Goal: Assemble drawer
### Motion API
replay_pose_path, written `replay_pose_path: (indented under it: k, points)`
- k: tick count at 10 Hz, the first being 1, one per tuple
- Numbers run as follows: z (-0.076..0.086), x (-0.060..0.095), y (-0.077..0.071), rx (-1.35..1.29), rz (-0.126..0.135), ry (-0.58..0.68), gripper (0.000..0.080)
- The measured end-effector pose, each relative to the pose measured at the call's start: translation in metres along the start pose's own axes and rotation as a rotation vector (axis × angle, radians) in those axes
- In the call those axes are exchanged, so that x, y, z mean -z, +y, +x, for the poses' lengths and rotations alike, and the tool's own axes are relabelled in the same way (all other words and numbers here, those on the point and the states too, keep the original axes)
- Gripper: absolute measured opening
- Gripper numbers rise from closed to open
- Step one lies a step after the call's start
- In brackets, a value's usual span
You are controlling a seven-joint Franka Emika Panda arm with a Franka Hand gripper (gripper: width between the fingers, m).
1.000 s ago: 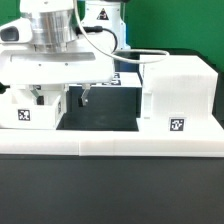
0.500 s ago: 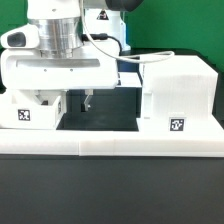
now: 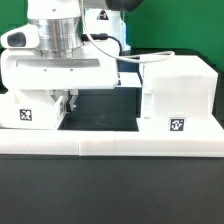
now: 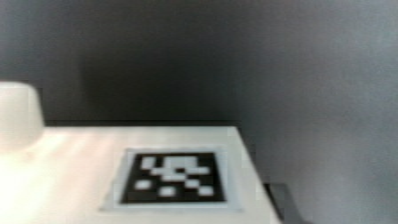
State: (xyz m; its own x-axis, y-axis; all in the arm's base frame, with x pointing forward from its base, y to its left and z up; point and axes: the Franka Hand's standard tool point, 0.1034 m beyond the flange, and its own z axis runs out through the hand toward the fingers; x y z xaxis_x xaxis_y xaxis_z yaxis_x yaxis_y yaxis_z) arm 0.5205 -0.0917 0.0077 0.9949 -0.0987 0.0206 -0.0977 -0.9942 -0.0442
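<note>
Table: the black table top [image 3: 100, 112] shows in the exterior view between the two white pieces.
Front wall: a low white border wall [image 3: 110, 150] runs across nearest that camera, with the drawer parts just behind it.
Tray: the small white tray [image 3: 40, 118] sits toward the exterior view's left, with a square tag [image 3: 25, 114] on its front face.
Shell: the big boxy shell [image 3: 178, 85] stands upright toward the exterior view's right, well apart from the tray. It has a second tag [image 3: 177, 125] low on its front.
Gripper: the gripper [image 3: 62, 100] hangs over the tray, and its broad white body covers the tray's top. You can make out both fingers by the tray's edge. They are close together, nearly pinched shut.
Wrist camera: it gives you what the exterior view hides, a blurred white face [image 4: 63, 160] close up. That face carries a printed square [image 4: 173, 178], with dark ground beyond.
Backdrop: a green wall [image 3: 190, 25] lies farthest off.
</note>
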Motion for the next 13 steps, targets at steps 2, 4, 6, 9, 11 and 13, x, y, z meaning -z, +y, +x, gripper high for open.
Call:
replay_pose_path:
  k: [2, 4, 6, 9, 11, 13]
  points:
    - [0.000, 0.000, 0.000, 0.000, 0.000, 0.001, 0.0041]
    - [0.000, 0.000, 0.000, 0.000, 0.000, 0.001, 0.0041]
    - [0.000, 0.000, 0.000, 0.000, 0.000, 0.001, 0.0041]
    - [0.005, 0.017, -0.021, 0.080, 0.003, 0.001, 0.0041]
    - [0.002, 0.029, -0.030, 0.176, 0.023, -0.014, 0.0042]
    - [0.001, 0.030, -0.024, 0.210, 0.031, -0.014, 0.0042]
